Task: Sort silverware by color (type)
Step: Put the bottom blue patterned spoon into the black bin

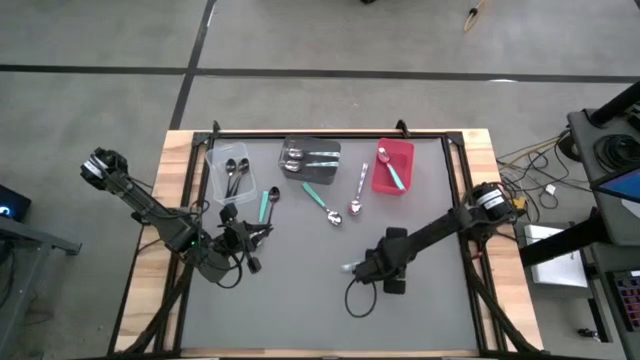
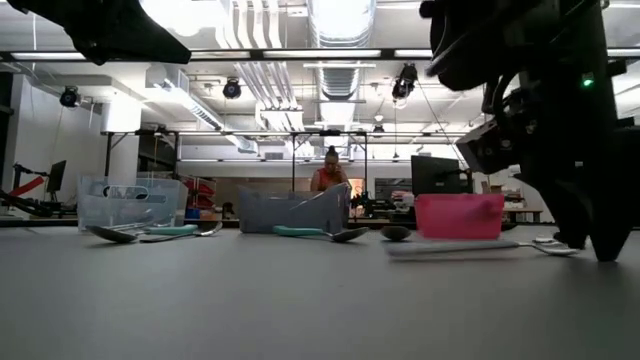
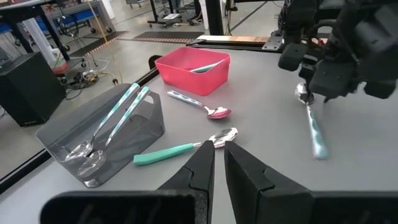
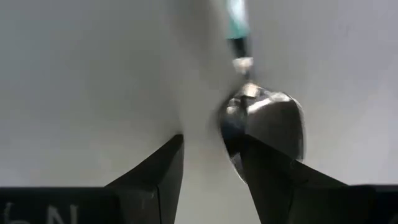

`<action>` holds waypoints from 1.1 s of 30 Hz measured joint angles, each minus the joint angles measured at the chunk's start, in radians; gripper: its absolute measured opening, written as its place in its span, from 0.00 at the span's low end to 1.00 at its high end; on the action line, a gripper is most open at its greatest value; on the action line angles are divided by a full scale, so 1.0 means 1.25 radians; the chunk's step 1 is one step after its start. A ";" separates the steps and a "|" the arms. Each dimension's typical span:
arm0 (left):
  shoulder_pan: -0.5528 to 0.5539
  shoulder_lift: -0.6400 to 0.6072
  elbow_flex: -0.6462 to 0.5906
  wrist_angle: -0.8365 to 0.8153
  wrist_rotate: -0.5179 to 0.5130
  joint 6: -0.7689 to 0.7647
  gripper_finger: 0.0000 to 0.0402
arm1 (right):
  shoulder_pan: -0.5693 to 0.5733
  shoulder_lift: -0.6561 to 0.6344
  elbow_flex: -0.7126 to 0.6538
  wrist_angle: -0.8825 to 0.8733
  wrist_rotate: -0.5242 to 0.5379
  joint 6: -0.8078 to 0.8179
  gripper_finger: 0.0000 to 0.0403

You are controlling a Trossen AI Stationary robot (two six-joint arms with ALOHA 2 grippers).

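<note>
A teal-handled spoon (image 1: pixel 350 267) lies flat on the grey mat right of centre. My right gripper (image 1: pixel 366 268) points down over its bowl end, fingers open; in the right wrist view the bowl (image 4: pixel 267 127) sits by one finger (image 4: pixel 273 180) and the handle (image 4: pixel 236 15) runs away. My left gripper (image 1: pixel 250 238) hovers at the mat's left, shut and holding nothing (image 3: pixel 219 146). Loose between the arms lie two more teal-handled spoons (image 1: pixel 267 203) (image 1: pixel 322 203) and a silver spoon (image 1: pixel 358 192). My right gripper comes at the spoon's bowl end from above, pointing down, with the spoon flat on the mat. One finger (image 4: pixel 273 180) stands in front of the bowl's edge (image 4: pixel 233 134); I cannot tell whether it touches.
Along the mat's far side stand a clear bin (image 1: pixel 232 172) with black spoons, a dark grey bin (image 1: pixel 310 158) with spoons, and a red bin (image 1: pixel 393 166) holding a teal-handled spoon. The near half of the mat is bare. A person shows far behind the table (image 2: pixel 330 170).
</note>
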 joint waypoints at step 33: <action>0.000 0.000 0.000 -0.025 -0.001 0.012 0.05 | -0.153 -0.203 -0.158 0.251 -0.035 0.608 0.40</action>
